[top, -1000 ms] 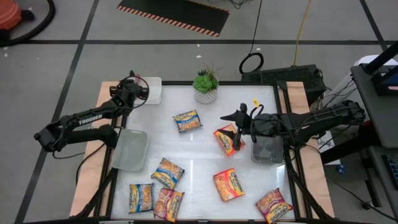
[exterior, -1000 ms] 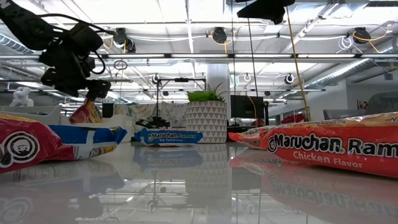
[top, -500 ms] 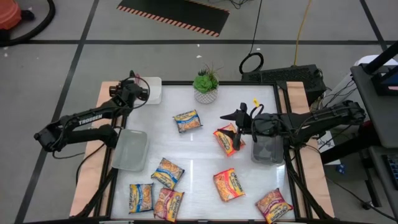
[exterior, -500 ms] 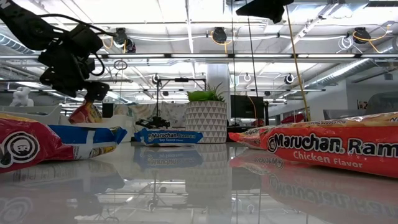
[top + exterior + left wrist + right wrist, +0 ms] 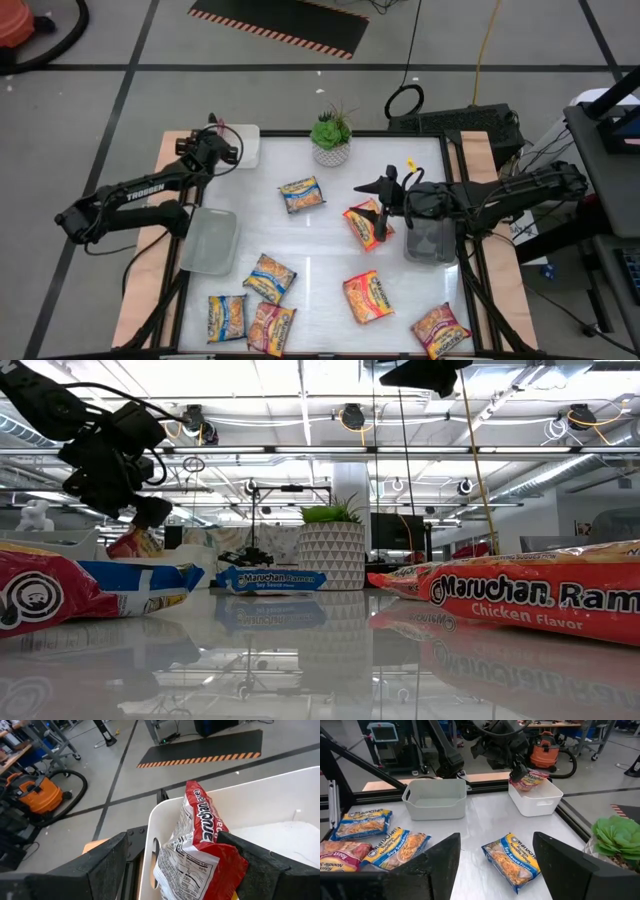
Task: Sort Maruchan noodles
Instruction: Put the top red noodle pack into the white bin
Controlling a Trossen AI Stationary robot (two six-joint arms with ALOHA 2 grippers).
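1. The left gripper (image 5: 222, 150) is seen poised over the white tray (image 5: 246, 148) at the table's far-left corner, its fingers (image 5: 100, 865) spread apart on either side of a red packet (image 5: 200, 850).
2. That red packet is shown standing on edge inside the white tray, leaning against the tray's wall; whether the fingers touch it cannot be told.
3. The right gripper (image 5: 384, 212) is held over an orange-red packet (image 5: 362, 222) near the table's middle, its fingers wide apart and nothing gripped between them.
4. A grey tray (image 5: 209, 240) is placed along the table's left side, and a second grey tray (image 5: 432, 240) lies under the right arm.
5. A blue-and-yellow packet (image 5: 301, 193) is found lying flat between the white tray and the right gripper, just in front of a potted plant (image 5: 331, 135) at the far edge.
6. Along the near edge, five more packets are spread flat: a blue-and-yellow one (image 5: 269, 276), another blue one (image 5: 227, 317), a dark red one (image 5: 270, 327), an orange one (image 5: 367, 297) and another dark red one (image 5: 440, 329) at the near-right corner.
7. From table height, the "Maruchan" name and "Chicken Flavor" are read on a close orange packet (image 5: 520, 600).
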